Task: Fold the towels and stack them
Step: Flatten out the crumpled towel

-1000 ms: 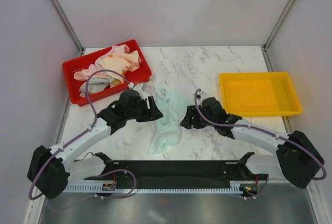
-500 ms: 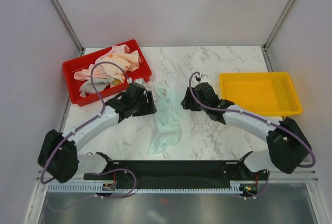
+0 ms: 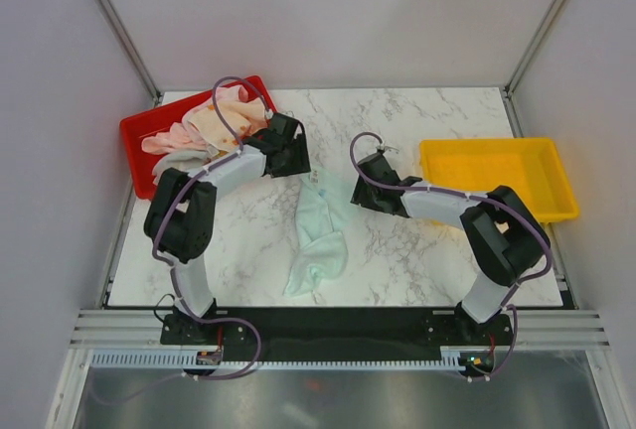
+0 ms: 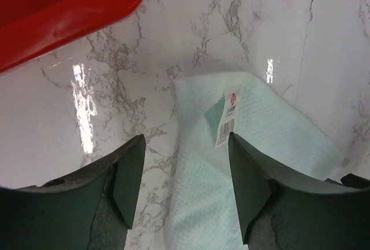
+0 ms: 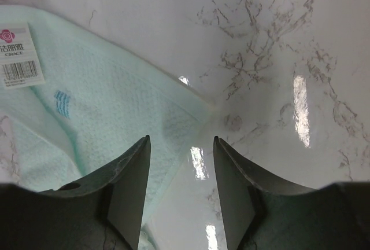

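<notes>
Mint towel lies crumpled on the marble table between your arms. Both arms have reached forward to its far corners. The left gripper and the right gripper stand open and hold nothing. You could pinch the corners next to spread it.

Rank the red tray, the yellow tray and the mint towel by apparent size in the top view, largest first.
1. The red tray and the yellow tray: about alike; the red one is partly covered, so neither ranks first.
2. The mint towel: clearly smaller, crumpled.
</notes>
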Available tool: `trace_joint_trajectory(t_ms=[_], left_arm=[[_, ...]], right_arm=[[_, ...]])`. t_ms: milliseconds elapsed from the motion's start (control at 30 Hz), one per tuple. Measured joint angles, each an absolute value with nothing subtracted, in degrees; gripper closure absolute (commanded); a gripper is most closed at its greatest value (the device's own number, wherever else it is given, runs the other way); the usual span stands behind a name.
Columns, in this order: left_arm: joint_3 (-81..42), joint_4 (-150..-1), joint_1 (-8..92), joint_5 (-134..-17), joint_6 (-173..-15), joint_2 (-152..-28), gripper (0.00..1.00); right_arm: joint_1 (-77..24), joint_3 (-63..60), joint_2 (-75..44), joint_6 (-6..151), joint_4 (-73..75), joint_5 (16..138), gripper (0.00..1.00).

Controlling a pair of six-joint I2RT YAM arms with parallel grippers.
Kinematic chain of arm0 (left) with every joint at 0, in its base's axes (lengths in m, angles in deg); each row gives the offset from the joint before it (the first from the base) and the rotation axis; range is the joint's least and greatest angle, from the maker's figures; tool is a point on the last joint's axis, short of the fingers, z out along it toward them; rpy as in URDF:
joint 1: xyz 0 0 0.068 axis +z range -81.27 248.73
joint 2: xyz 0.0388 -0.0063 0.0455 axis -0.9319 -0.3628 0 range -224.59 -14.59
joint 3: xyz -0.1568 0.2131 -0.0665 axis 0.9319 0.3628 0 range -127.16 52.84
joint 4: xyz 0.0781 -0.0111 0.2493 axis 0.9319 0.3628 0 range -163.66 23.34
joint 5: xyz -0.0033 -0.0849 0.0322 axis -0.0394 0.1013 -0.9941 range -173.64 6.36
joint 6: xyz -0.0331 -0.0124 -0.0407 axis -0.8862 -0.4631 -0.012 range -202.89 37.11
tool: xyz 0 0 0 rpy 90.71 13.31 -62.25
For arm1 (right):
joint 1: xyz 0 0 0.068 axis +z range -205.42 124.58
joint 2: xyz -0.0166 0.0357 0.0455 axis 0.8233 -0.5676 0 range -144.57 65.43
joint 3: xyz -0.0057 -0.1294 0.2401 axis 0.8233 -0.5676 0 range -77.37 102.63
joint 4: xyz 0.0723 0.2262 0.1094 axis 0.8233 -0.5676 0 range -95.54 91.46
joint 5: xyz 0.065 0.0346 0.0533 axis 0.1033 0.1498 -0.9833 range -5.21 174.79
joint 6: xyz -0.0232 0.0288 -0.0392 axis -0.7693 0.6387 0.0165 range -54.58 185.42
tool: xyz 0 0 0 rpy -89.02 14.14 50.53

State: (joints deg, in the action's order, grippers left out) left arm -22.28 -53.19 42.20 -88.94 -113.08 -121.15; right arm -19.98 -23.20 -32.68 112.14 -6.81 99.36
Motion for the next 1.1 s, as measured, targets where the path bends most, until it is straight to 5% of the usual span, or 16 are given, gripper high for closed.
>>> trace_joint_trajectory(t_ms=[167, 267, 367, 533, 733, 867, 1067, 1100], left_arm=[[-24.81, -53.85, 43.1, -86.28, -111.92, -125.39, 0.43], [-26.04, -54.33, 43.62, -85.05, -111.44, -126.84, 0.74], [-26.41, -54.57, 43.93, -83.92, -110.68, -127.18, 0.85], [-26.41, -54.72, 43.95, -83.11, -110.37, -127.18, 0.97], [-26.12, -54.92, 43.95, -82.45, -110.26, -127.18, 0.98], [-25.49, -55.01, 43.97, -81.97, -110.26, -127.16, 0.98], [-24.66, -55.03, 44.02, -81.84, -110.26, -127.16, 0.98], [-24.55, -55.03, 44.04, -81.82, -110.26, -127.16, 0.98]], right_arm=[[-20.04, -23.37, -31.72, 112.14, -6.31, 99.51, 0.44], [-20.22, -24.51, -30.04, 112.36, -5.78, 99.4, 0.38], [-20.87, -25.41, -29.38, 113.39, -4.97, 99.18, 0.36], [-21.68, -24.62, -32.26, 115.88, -4.56, 99.23, 0.37], [-19.98, -22.35, -35.52, 119.44, -3.49, 100.43, 0.39], [-18.32, -21.19, -36.88, 122.11, -3.64, 102.4, 0.49], [-17.64, -19.81, -39.28, 125.65, -3.31, 105.26, 0.85], [-17.68, -19.85, -39.32, 125.6, -3.09, 105.48, 0.98]])
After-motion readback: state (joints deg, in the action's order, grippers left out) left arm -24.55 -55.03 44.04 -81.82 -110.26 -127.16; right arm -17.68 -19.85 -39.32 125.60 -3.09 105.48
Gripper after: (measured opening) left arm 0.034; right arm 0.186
